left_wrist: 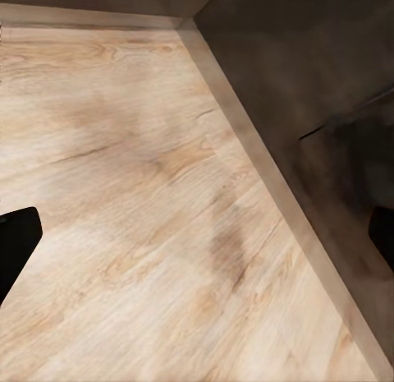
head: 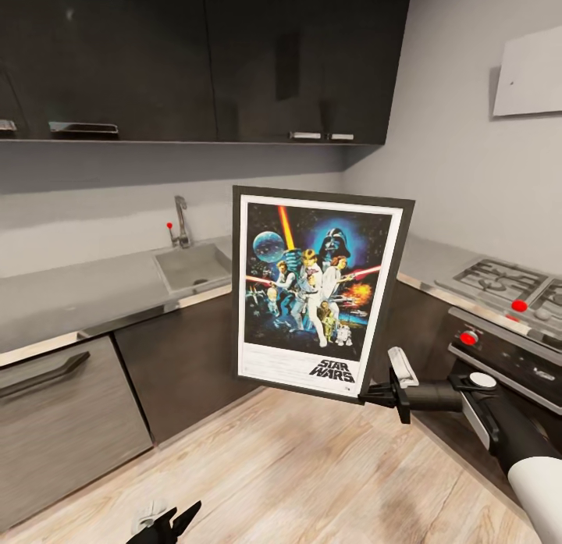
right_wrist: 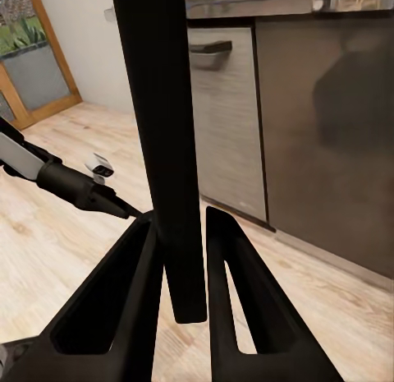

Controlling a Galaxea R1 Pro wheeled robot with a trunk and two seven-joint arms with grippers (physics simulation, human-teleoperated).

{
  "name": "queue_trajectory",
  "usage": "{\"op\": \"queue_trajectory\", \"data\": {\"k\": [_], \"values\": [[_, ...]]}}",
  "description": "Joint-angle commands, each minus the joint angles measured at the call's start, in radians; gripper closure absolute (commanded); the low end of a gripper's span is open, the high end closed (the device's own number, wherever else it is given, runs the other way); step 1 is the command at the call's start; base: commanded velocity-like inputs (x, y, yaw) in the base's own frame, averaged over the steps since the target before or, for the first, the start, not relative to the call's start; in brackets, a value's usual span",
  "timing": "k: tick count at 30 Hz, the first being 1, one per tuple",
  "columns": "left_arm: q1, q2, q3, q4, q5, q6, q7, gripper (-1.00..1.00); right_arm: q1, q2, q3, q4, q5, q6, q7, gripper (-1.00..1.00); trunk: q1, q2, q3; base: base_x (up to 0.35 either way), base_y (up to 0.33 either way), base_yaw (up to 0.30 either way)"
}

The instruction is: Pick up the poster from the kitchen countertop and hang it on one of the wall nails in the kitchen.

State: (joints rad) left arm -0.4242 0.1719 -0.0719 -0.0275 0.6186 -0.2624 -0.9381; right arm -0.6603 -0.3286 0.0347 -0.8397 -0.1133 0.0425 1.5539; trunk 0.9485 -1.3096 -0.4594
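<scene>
The right tool (head: 380, 393) pinches the poster (head: 316, 286) by its lower corner, upright over the floor, clear of the counter (head: 86, 294); stiff, light, likely to swing; left tool (head: 168, 522) looks spread.

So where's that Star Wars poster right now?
In the head view the poster is held upright in mid-air at centre, off the countertop, gripped at its lower right corner by the right claw, with the sink behind it to the left.
</scene>
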Motion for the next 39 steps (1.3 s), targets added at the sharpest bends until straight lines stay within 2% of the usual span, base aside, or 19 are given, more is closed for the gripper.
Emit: {"op": "queue_trajectory", "data": {"k": [1, 9, 39], "values": [[-0.001, 0.000, -0.008, 0.001, 0.006, -0.006, 0.000, -1.00, -0.001, -0.001, 0.004, 0.001, -0.006, 0.008, 0.003, 1.00, -0.004, 0.007, 0.002, 0.000, 0.000, 0.000], [-0.001, 0.000, -0.008, 0.000, 0.006, -0.006, 0.020, -1.00, -0.001, -0.001, 0.003, 0.001, -0.006, 0.008, 0.003, 1.00, -0.035, 0.063, 0.027, 0.000, 0.000, 0.000], [-0.001, 0.000, -0.008, 0.000, 0.006, -0.006, 0.024, -1.00, -0.001, -0.001, 0.002, 0.001, -0.006, 0.008, 0.002, 1.00, -0.150, 0.273, 0.121, 0.000, 0.000, 0.000]]}}
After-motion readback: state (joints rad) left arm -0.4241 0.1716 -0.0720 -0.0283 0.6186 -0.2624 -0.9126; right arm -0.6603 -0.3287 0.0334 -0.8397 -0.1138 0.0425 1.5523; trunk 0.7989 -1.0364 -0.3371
